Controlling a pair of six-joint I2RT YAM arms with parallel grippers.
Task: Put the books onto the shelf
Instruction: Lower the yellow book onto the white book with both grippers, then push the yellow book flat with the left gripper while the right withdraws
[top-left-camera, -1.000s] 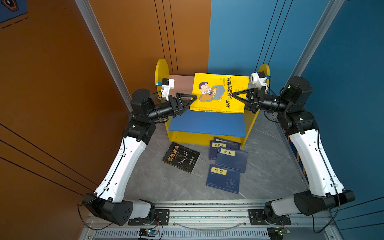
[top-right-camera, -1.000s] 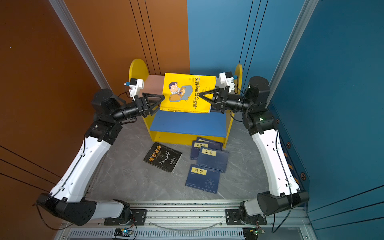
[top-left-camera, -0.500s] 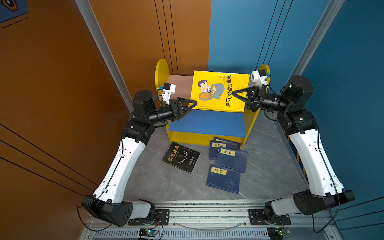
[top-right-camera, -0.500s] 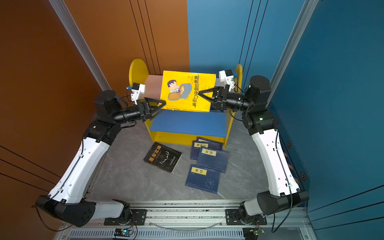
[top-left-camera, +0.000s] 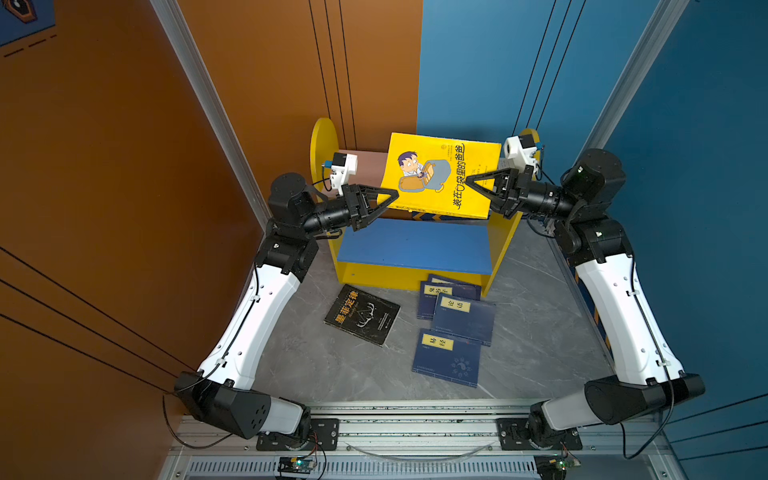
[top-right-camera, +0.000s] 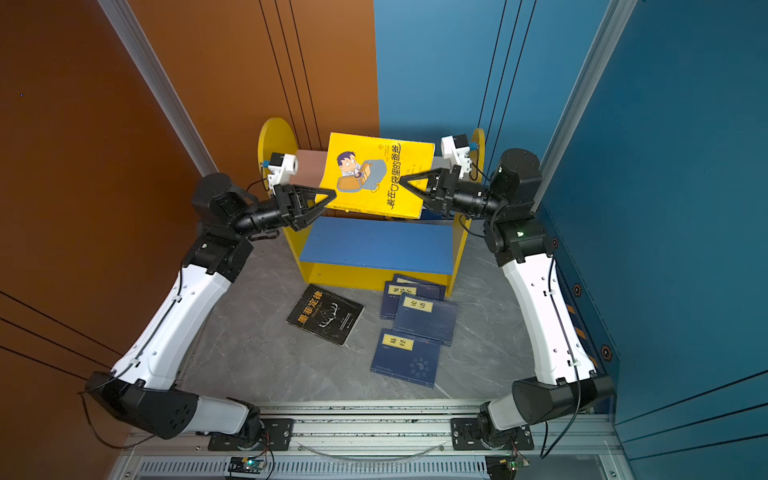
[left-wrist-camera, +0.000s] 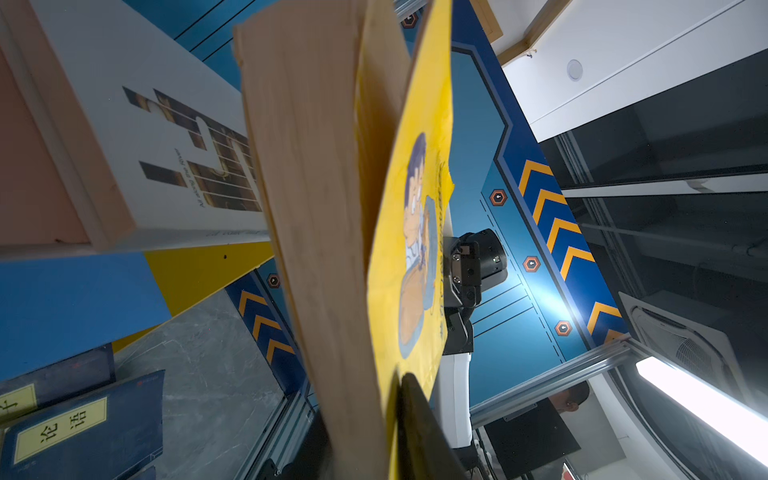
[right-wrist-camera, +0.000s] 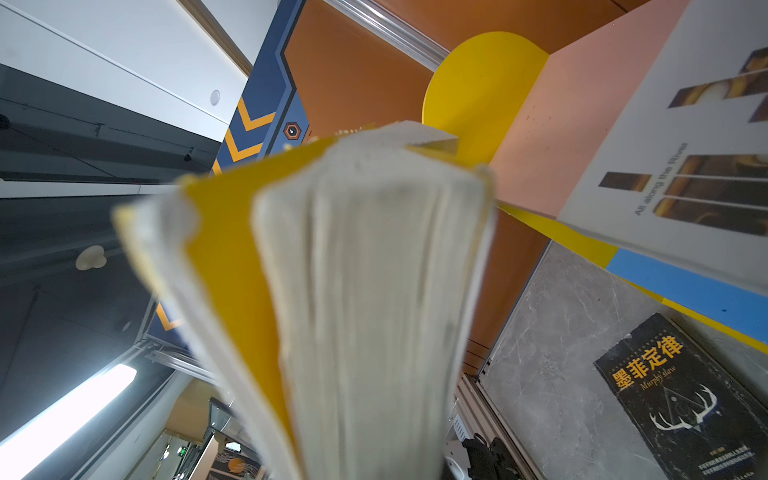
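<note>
A yellow book (top-left-camera: 440, 174) with a cartoon man hangs tilted over the shelf's (top-left-camera: 322, 141) pink upper board (top-left-camera: 365, 166). My left gripper (top-left-camera: 394, 195) is shut on its left edge, and my right gripper (top-left-camera: 470, 181) is shut on its right part. In the left wrist view a dark finger (left-wrist-camera: 419, 424) presses on the yellow cover (left-wrist-camera: 415, 187). The book's pages (right-wrist-camera: 374, 291) fill the right wrist view and hide those jaws. A white book (left-wrist-camera: 174, 137) with dark bars lies on the pink board. A black book (top-left-camera: 361, 314) and four navy books (top-left-camera: 463, 318) lie on the floor.
The shelf's blue lower board (top-left-camera: 415, 245) is bare. Orange and blue walls stand close behind and beside the shelf. Both arms' bases sit on a metal rail (top-left-camera: 415, 428) at the near edge. Grey floor (top-left-camera: 540, 324) shows right of the navy books.
My left gripper, open half a second ago, has shut on the yellow book's left edge. The right gripper keeps its hold, and the book has tilted slightly.
</note>
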